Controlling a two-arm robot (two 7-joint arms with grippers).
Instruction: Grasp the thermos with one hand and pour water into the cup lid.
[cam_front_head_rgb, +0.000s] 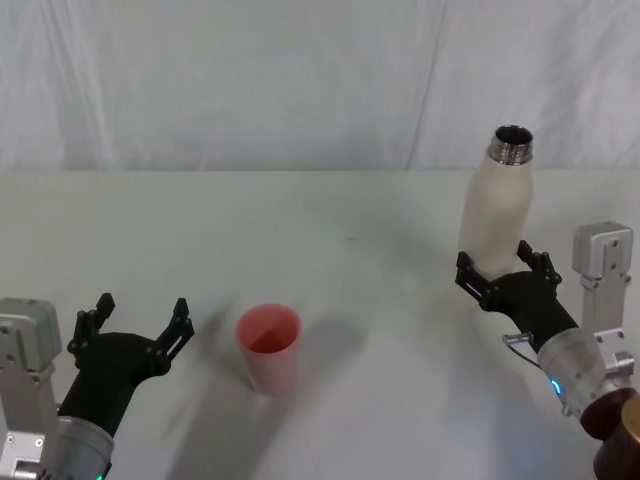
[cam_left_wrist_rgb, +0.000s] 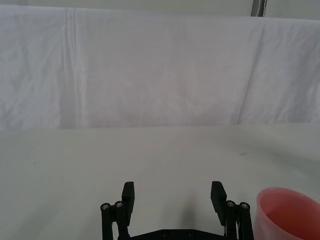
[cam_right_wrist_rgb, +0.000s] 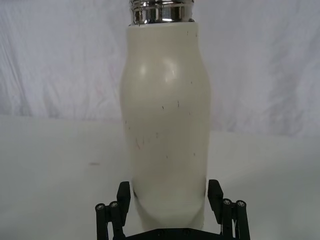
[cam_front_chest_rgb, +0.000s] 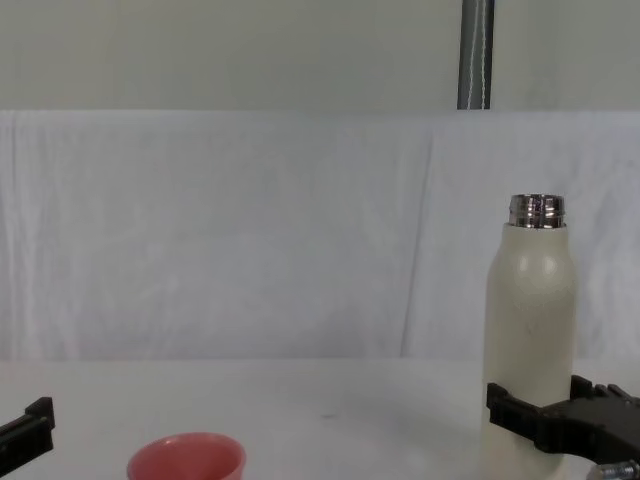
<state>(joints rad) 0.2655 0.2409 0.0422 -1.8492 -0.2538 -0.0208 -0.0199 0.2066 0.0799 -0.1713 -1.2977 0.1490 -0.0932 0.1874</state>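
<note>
We judge the thermos is not in hand: the right gripper (cam_front_head_rgb: 503, 278) has its fingers (cam_right_wrist_rgb: 123, 196) open around the lower body of the thermos (cam_front_head_rgb: 497, 213), which stands upright on the bench (cam_front_head_rgb: 350, 230), well right of the cup lid (cam_front_head_rgb: 268, 348). The left gripper (cam_front_head_rgb: 138, 322) hangs just left of the cup lid, fingers spread and empty.

Cream thermos (cam_front_head_rgb: 497, 214) upright, uncapped; pink cup lid (cam_front_head_rgb: 268, 348) well apart.
</note>
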